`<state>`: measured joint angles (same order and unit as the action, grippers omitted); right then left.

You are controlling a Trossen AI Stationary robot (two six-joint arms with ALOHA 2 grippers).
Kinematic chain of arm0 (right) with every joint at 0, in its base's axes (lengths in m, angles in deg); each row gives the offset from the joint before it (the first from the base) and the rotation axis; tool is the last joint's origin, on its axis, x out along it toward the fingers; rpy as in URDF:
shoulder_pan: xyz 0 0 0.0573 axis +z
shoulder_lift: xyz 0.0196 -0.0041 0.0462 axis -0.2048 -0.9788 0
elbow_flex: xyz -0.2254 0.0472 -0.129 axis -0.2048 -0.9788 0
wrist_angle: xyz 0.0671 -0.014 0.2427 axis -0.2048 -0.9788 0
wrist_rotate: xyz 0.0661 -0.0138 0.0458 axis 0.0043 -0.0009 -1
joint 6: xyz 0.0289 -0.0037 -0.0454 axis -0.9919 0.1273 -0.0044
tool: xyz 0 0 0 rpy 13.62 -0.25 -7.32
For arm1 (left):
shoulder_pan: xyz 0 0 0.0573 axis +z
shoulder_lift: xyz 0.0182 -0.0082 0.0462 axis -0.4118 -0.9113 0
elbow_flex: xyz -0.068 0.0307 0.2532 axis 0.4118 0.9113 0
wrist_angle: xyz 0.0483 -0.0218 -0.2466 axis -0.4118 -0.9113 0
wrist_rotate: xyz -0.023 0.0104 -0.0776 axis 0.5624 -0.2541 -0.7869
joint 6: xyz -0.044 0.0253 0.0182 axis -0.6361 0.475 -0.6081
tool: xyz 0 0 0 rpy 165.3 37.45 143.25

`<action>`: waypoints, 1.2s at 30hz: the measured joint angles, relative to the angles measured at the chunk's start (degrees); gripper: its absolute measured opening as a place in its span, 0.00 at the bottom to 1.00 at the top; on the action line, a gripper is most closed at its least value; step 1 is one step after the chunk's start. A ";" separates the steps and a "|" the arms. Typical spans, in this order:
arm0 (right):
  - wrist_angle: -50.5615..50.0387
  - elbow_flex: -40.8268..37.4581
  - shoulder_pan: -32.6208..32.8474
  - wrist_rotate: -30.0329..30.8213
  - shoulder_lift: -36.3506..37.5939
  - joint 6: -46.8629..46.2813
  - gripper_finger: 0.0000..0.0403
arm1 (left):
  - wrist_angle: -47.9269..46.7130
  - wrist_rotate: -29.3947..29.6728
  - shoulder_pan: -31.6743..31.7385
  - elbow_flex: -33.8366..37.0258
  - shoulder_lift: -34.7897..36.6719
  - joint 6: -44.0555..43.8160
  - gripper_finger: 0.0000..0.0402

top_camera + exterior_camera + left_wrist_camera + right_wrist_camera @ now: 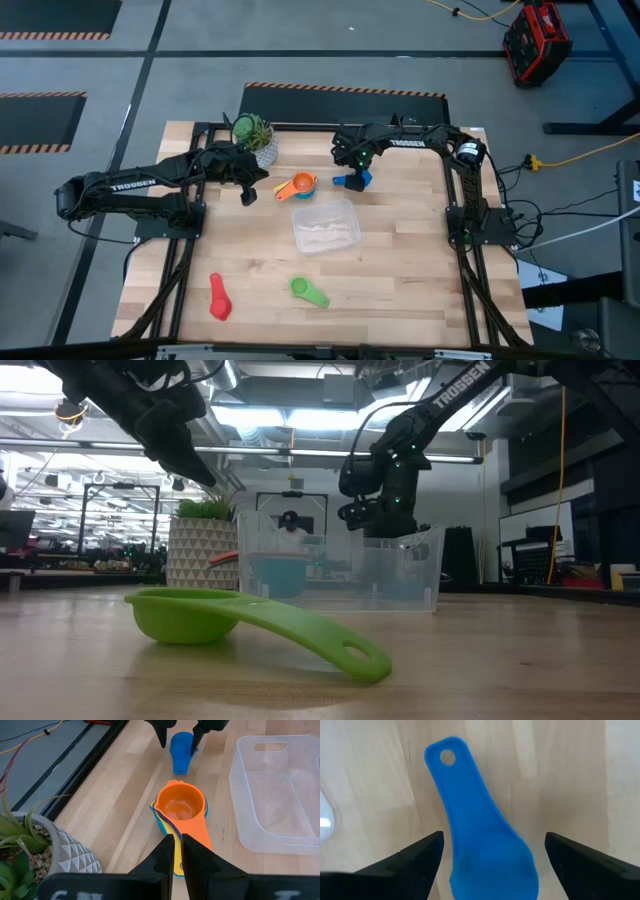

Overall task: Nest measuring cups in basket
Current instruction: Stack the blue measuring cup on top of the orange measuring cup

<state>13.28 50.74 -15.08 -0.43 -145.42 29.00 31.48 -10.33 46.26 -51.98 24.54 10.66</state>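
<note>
The right gripper hangs over the dark blue cup near the back of the bench; its fingers are spread as wide as they go, one on each side of the cup, and they hold nothing; the cup lies flat on the wood with its handle pointing away from the wrist. The fingers could come down crooked and push the cup instead of catching it; then it might slide or spin away; the cup is smooth and round, so a squeeze on its curved side could make it pop out. The clear basket sits in the middle of the bench, just in front of the blue cup, and looks empty; a bump from the arm could shove it. The left gripper is beside the potted plant; its fingers are almost shut with nothing between them, right at the handle end of the stack with the orange cup on top; if they drop, they could knock that stack apart. The two arms are near each other, so they might bump. The green cup and the red cup lie well apart near the front edge; I think most of the job is not yet done.
</note>
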 joint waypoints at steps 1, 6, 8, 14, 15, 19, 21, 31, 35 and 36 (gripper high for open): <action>-0.64 0.00 0.00 -0.02 0.00 -0.12 0.87 | 0.00 0.00 0.00 0.00 0.00 0.00 0.07; -4.19 -0.02 -0.02 1.02 0.07 -3.12 0.87 | 0.00 0.01 -0.01 0.00 0.00 0.00 0.07; -5.13 -0.02 -0.02 1.80 0.17 -3.26 0.87 | 0.00 0.01 0.00 0.00 0.00 0.00 0.07; -5.61 -0.31 0.09 3.02 0.17 -4.81 0.87 | 0.00 -0.01 -0.01 0.00 0.00 0.00 0.07; -5.52 -0.57 0.09 3.02 0.17 -4.80 0.87 | 0.00 0.01 0.01 0.00 0.00 0.00 0.07; -4.82 -1.59 0.09 2.98 0.22 -4.81 0.87 | 0.00 0.00 0.01 0.00 -0.01 0.00 0.07; -4.92 -1.79 0.09 2.98 0.22 -4.79 0.87 | 0.00 -0.01 0.01 0.00 -0.02 0.00 0.07; -3.01 -1.77 0.13 2.92 0.28 -4.57 0.71 | 0.00 -0.01 -0.01 0.00 0.00 0.00 0.07; -3.01 -1.77 0.13 2.91 0.28 -4.55 0.70 | 0.00 0.01 0.00 0.00 -0.02 0.00 0.07; -3.01 -1.77 0.13 2.91 0.28 -4.55 0.70 | 0.00 0.00 0.01 0.00 -0.02 0.00 0.07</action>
<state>10.27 48.97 -14.94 2.48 -145.13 24.45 31.48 -10.32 46.27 -51.98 24.52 10.66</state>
